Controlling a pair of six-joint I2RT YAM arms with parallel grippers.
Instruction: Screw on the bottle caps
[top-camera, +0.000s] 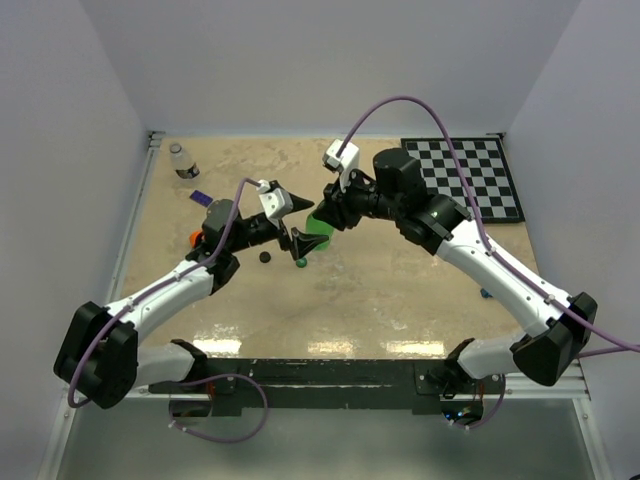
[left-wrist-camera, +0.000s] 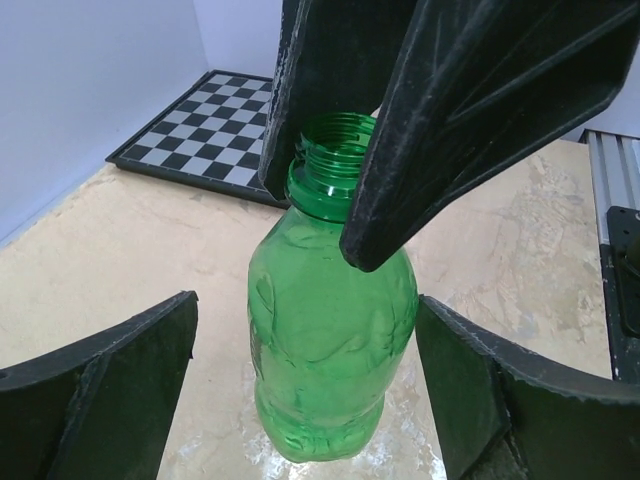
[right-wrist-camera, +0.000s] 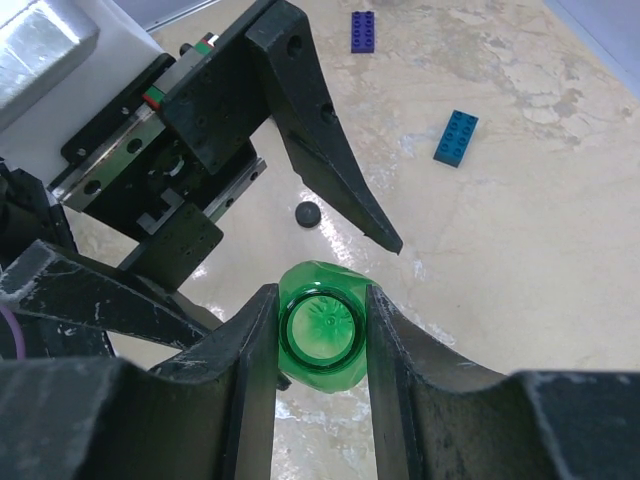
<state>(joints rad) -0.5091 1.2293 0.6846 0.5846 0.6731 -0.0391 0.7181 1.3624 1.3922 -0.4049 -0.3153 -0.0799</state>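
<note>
My right gripper (top-camera: 328, 212) is shut on the neck of the uncapped green bottle (top-camera: 316, 226) and holds it upright over the table. In the right wrist view the gripper (right-wrist-camera: 320, 330) clamps the open mouth of the bottle (right-wrist-camera: 320, 378) from both sides. My left gripper (top-camera: 303, 224) is open, its fingers (left-wrist-camera: 110, 390) standing either side of the bottle's body (left-wrist-camera: 335, 330) without touching it. The black cap (top-camera: 265, 256) and the green cap (top-camera: 300, 263) lie on the table below; the black cap also shows in the right wrist view (right-wrist-camera: 309, 215). The clear bottle (top-camera: 181, 160) stands at the far left.
A chessboard (top-camera: 470, 175) lies at the back right and also shows in the left wrist view (left-wrist-camera: 200, 120). A purple brick (top-camera: 200, 197) lies near the clear bottle, and a blue brick (right-wrist-camera: 456, 138) lies on the table. White walls close in the table.
</note>
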